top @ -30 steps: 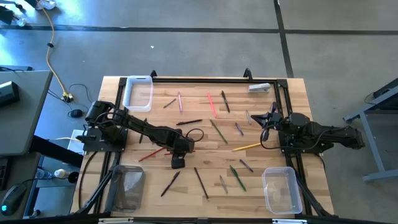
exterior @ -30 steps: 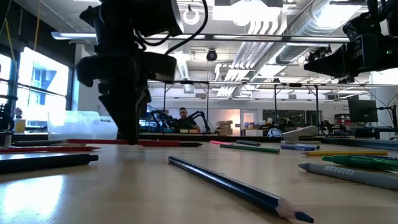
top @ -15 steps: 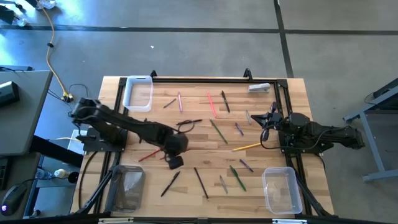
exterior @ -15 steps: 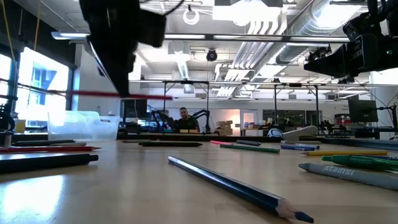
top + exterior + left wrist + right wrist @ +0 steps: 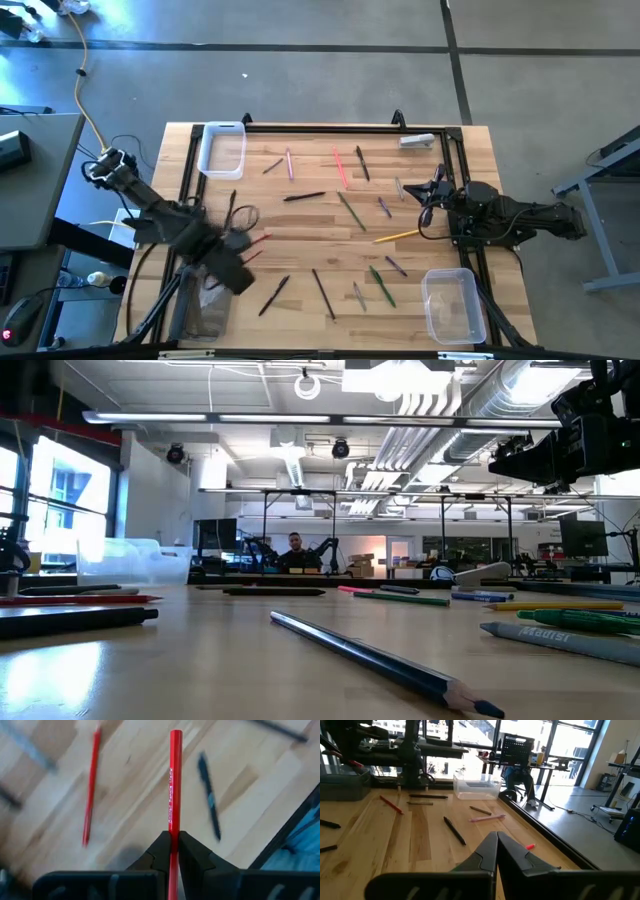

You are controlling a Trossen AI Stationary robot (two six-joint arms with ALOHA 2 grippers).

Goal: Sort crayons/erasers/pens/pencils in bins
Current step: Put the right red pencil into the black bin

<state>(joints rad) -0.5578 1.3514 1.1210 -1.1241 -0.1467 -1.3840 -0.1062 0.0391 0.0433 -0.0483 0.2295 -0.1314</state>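
Carrying red pencil (image 5: 174,785) pinched in left gripper (image 5: 172,851) (right gripper (image 5: 496,851) idling closed); releasing best squarely above grey-tinted bin (image 5: 203,300).

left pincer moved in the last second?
Yes. In the high view the left pincer, shut on a red pencil, swung from mid-table toward the grey-tinted bin at the near left corner. The right pincer waits, shut.
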